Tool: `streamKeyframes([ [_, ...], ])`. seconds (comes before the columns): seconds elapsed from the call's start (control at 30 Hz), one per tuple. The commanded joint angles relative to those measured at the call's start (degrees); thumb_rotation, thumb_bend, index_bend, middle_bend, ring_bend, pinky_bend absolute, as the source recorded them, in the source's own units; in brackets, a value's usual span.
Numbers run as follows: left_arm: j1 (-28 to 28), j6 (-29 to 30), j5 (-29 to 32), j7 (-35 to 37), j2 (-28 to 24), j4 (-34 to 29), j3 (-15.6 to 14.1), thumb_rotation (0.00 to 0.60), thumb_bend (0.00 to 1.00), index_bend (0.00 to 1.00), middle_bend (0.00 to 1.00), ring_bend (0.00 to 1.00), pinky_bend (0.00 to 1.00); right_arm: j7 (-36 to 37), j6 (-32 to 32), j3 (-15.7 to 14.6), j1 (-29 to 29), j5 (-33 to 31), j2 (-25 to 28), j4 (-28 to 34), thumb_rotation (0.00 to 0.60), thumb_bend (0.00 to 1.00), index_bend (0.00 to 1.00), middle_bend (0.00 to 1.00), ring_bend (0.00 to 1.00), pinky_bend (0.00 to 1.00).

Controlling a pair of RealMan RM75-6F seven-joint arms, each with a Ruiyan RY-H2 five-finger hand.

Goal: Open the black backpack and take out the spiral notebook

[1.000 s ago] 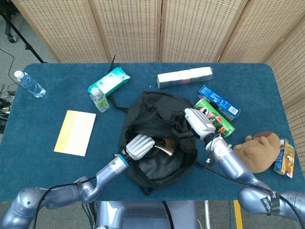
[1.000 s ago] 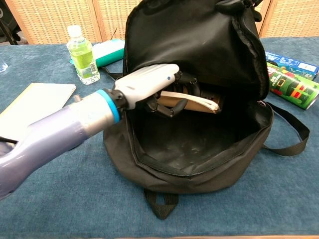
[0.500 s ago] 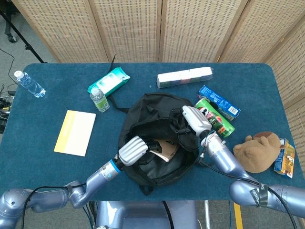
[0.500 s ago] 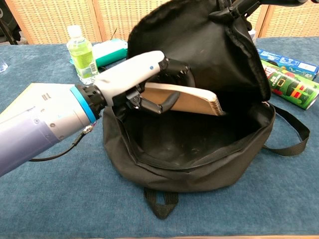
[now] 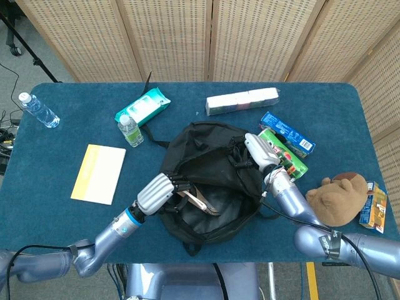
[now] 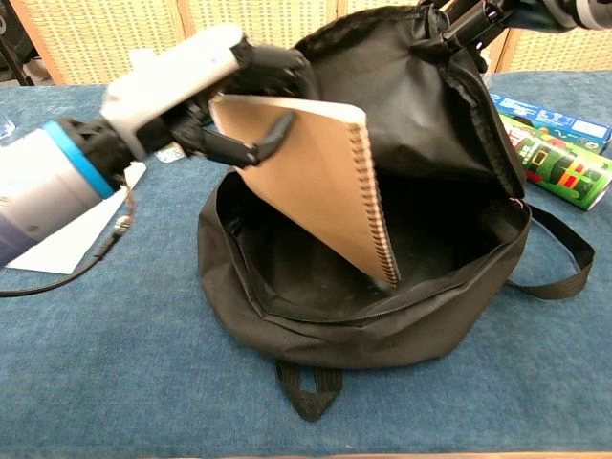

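Note:
The black backpack (image 5: pixel 215 194) (image 6: pixel 382 316) lies open in the middle of the table, its mouth facing me. My left hand (image 5: pixel 155 194) (image 6: pixel 182 86) grips the top edge of the brown spiral notebook (image 6: pixel 316 182) (image 5: pixel 199 201). The notebook hangs tilted, mostly above the opening, with its lower corner still inside the bag. My right hand (image 5: pixel 261 150) (image 6: pixel 488 14) holds the bag's upper flap up at the far right rim; in the chest view only its dark fingers show at the top edge.
A yellow-white booklet (image 5: pixel 99 174) lies left of the bag. A green bottle (image 5: pixel 130 131), a wipes pack (image 5: pixel 142 106), a tissue pack (image 5: pixel 242 101), a blue box (image 5: pixel 287 134), a green can (image 5: pixel 284 157), a plush toy (image 5: pixel 337 197) and a clear bottle (image 5: pixel 39 110) surround it.
My left hand has drawn back to the left and up, lifting the notebook out of the bag's interior and tilting it steeply. The right hand keeps the flap raised.

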State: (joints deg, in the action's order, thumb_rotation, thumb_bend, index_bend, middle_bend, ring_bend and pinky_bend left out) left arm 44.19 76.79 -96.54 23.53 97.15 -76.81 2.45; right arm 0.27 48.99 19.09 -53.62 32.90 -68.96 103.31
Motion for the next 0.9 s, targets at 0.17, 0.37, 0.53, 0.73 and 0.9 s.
streamKeyframes([
  [0.17, -2.0, 2.0, -0.4, 2.5, -2.1, -1.7, -1.0, 0.6, 0.59, 0.81, 0.62, 0.45, 0.55, 2.1, -4.0, 1.5, -0.9, -4.9, 0.9, -0.2, 0.6, 0.72, 0.62, 0.68, 0.6, 0.72],
  [0.37, -5.3, 6.8, -0.2, 7.5, -4.9, -5.1, -1.4, 0.6, 0.59, 0.81, 0.62, 0.45, 0.55, 3.3, -6.3, 1.1, -0.7, -6.8, 1.4, -1.7, 0.6, 0.72, 0.62, 0.68, 0.6, 0.72],
  [0.53, -8.5, 11.8, -0.8, 11.9, -9.3, -9.3, -2.0, 0.6, 0.6, 0.81, 0.62, 0.45, 0.55, 5.2, -7.0, 0.5, 0.6, -6.8, 0.6, -4.0, 0.6, 0.72, 0.62, 0.68, 0.6, 0.72],
  [0.73, -10.4, 13.5, -0.7, 13.6, -17.0, -15.5, -1.9, 0.6, 0.6, 0.81, 0.62, 0.45, 0.55, 6.2, -6.9, -0.9, 2.3, -3.9, -1.1, -5.8, 0.6, 0.72, 0.63, 0.69, 0.6, 0.72],
  [0.9, -11.8, 12.9, 1.0, 12.2, -24.1, -20.9, -1.7, 0.6, 0.6, 0.81, 0.62, 0.45, 0.55, 5.8, -6.2, -2.8, 3.9, -0.2, -2.1, -6.6, 0.6, 0.72, 0.63, 0.69, 0.6, 0.72],
])
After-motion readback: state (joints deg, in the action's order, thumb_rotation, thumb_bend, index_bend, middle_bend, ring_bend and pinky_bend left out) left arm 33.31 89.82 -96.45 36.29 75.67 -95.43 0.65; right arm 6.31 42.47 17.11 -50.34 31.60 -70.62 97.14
